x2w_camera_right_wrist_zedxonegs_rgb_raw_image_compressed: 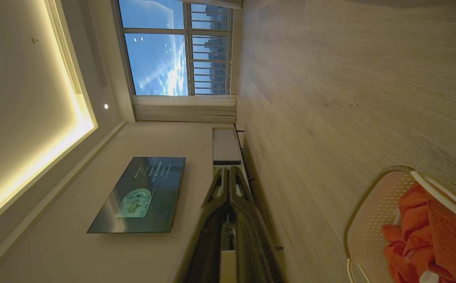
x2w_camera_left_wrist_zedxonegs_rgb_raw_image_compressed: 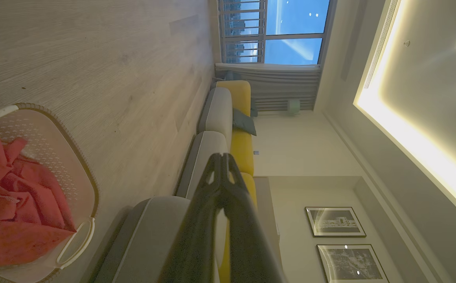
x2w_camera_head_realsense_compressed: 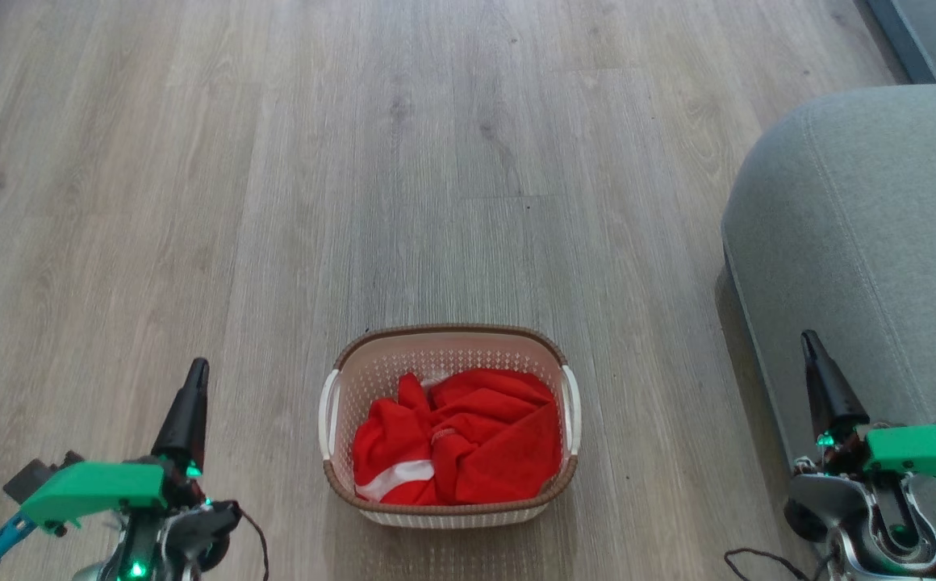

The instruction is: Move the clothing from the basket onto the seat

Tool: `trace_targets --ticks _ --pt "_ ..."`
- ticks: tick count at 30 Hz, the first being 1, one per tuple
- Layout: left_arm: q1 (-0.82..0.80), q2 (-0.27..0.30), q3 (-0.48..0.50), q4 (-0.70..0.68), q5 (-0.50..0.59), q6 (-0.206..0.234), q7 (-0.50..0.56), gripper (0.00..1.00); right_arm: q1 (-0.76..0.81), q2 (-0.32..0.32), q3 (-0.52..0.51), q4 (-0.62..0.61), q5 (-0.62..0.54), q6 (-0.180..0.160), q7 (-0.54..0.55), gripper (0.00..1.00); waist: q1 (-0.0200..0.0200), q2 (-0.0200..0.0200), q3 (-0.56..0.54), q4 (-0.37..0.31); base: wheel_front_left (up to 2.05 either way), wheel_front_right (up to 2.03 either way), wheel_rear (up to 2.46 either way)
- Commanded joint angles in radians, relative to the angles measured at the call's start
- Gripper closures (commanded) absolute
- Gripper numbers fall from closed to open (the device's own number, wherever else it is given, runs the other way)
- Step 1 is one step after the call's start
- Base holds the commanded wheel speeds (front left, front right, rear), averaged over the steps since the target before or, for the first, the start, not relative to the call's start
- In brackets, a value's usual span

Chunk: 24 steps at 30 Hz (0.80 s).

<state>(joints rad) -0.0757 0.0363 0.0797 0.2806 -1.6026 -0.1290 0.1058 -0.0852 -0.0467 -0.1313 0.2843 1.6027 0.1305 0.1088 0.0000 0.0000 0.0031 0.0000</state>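
Clothing (x2w_camera_head_realsense_compressed: 468,440) is in neither gripper. The left gripper (x2w_camera_head_realsense_compressed: 196,373) and the right gripper (x2w_camera_head_realsense_compressed: 808,343) both have their fingers pressed together on nothing, and both hang low at the sides, well apart from the garments. Between them the red heap with its white stripe lies bunched in the basket (x2w_camera_head_realsense_compressed: 445,330), which stands on the wooden floor (x2w_camera_head_realsense_compressed: 355,161) straight ahead. Further right, beyond the right gripper, the grey-green seat (x2w_camera_head_realsense_compressed: 863,226) shows a corner with no fabric on it. By my reading the task has not begun: all the clothing has yet to be picked out and carried across to the seat. The first step would be to open a gripper and reach down into the basket.
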Motion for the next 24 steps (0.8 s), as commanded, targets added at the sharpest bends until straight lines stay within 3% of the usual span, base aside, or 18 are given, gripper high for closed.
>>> trace_targets --ticks 1,24 --pt "-0.032 0.014 0.034 -0.036 -0.006 -0.002 0.007 1.0 -0.023 -0.004 0.018 -0.04 0.006 0.0 0.004 1.0 0.0 0.0 0.0 0.0 0.0 0.0 0.0" --pt "-0.032 0.014 0.034 -0.036 -0.006 -0.002 0.007 1.0 -0.023 -0.004 0.018 -0.04 0.006 0.0 0.004 1.0 0.0 0.0 0.0 0.0 0.0 0.0 0.0"
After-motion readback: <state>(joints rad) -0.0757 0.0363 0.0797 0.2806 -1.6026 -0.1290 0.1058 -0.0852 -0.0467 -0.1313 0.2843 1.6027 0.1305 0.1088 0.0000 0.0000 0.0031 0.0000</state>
